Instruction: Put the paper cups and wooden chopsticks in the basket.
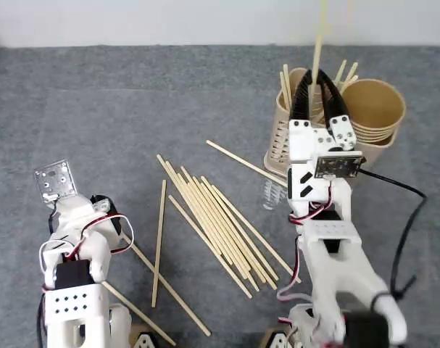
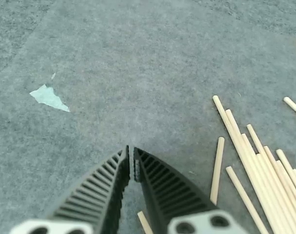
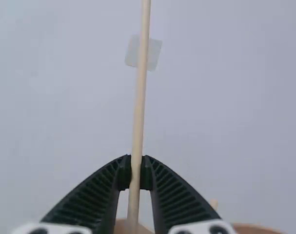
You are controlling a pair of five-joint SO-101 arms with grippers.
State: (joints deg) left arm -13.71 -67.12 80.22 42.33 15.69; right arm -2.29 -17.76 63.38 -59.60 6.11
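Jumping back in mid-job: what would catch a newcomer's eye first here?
The right gripper, shut on a single chopstick held upright over the basket at the far right of the table. Next, the loose chopsticks fanned across its middle, and the stacked paper cups in the basket.

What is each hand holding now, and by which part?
The right hand grips one wooden chopstick near its lower end, upright over the basket. The left hand is shut and holds nothing.
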